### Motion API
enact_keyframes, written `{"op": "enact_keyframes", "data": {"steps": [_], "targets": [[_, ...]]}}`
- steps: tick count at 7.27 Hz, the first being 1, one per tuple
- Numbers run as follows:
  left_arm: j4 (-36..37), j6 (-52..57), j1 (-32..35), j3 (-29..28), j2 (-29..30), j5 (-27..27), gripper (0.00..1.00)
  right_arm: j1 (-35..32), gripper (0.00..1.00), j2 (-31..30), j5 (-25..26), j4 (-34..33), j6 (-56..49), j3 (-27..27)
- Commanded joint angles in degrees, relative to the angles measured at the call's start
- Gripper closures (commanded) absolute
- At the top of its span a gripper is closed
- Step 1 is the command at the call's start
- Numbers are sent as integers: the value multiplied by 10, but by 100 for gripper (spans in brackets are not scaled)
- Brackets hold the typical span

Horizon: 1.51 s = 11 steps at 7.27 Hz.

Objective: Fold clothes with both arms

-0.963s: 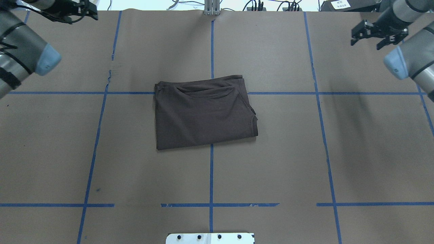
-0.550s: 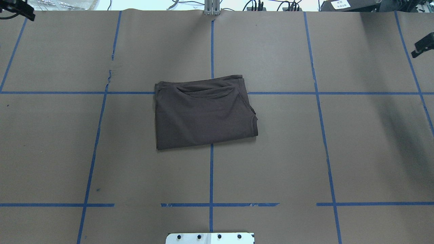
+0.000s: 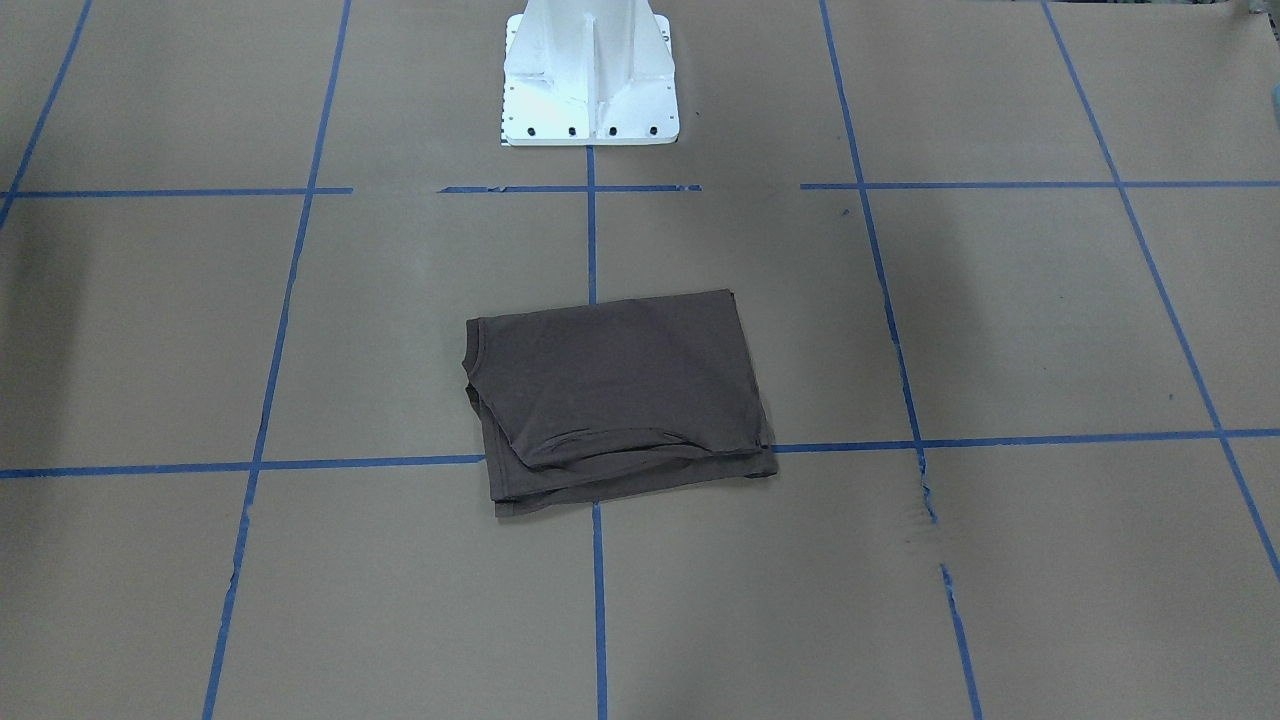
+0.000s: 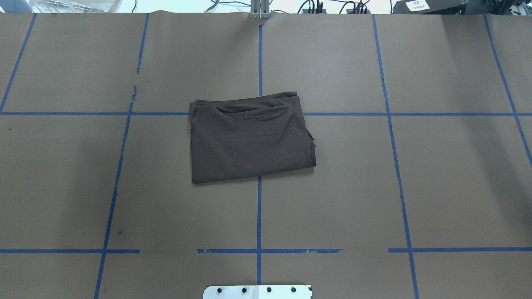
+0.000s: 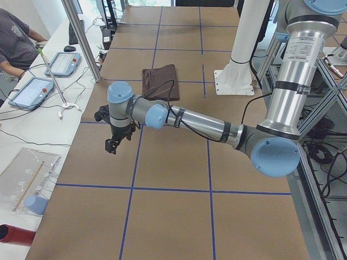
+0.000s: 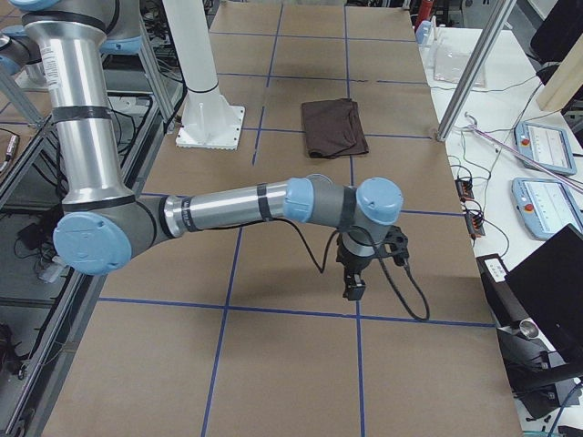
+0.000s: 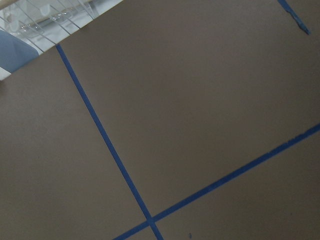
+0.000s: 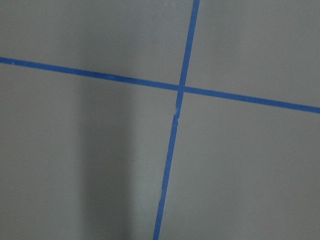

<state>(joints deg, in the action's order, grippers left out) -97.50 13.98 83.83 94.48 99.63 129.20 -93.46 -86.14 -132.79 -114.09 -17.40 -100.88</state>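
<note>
The dark grey-brown T-shirt [image 4: 249,139] lies folded into a rectangle at the table's middle, collar fold toward the far edge; it also shows at T-shirt [image 3: 620,395], T-shirt [image 5: 161,81] and T-shirt [image 6: 334,126]. No arm touches it. My left gripper [image 5: 114,142] hangs over bare brown paper far out to the left side, seen only in the exterior left view. My right gripper [image 6: 353,287] hangs over bare paper far out to the right, seen only in the exterior right view. Both grippers are open. Both wrist views show paper and blue tape, the left one also a bit of the side bench.
The white base pedestal [image 3: 590,75] stands at the robot's side of the table. Blue tape lines [image 4: 259,216] grid the brown paper. A seated person [image 5: 16,38], tablets [image 5: 30,92] and a clear tray [image 5: 27,179] are on the side bench beyond the far edge.
Both arms swung outward from the far corners and have left the overhead view. The folded T-shirt has not moved.
</note>
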Motion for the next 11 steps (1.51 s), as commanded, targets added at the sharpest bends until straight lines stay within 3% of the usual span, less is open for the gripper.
{"op": "enact_keyframes", "data": {"steps": [1,3,4,5,6,8,11], "targets": [[-68,17,4,-18,-71,-12,0,-2,0,-25,2,-7,-11,-31],[-38,15,8,-37,-88,-18,0,-2,0,-33,-2,9,-7,-24],[49,16,12,-15,-91,-14,0,-2,0,-33,-2,9,-7,-16],[69,16,24,-12,-92,0,0,-2,0,-33,-4,13,-8,-5],[69,19,64,-35,-91,26,0,-2,0,-34,-20,25,-8,8],[70,16,71,-42,-90,49,0,-3,0,-34,-33,33,-9,25],[64,13,72,-31,-93,44,0,-3,0,-37,-32,60,-8,38]]}}
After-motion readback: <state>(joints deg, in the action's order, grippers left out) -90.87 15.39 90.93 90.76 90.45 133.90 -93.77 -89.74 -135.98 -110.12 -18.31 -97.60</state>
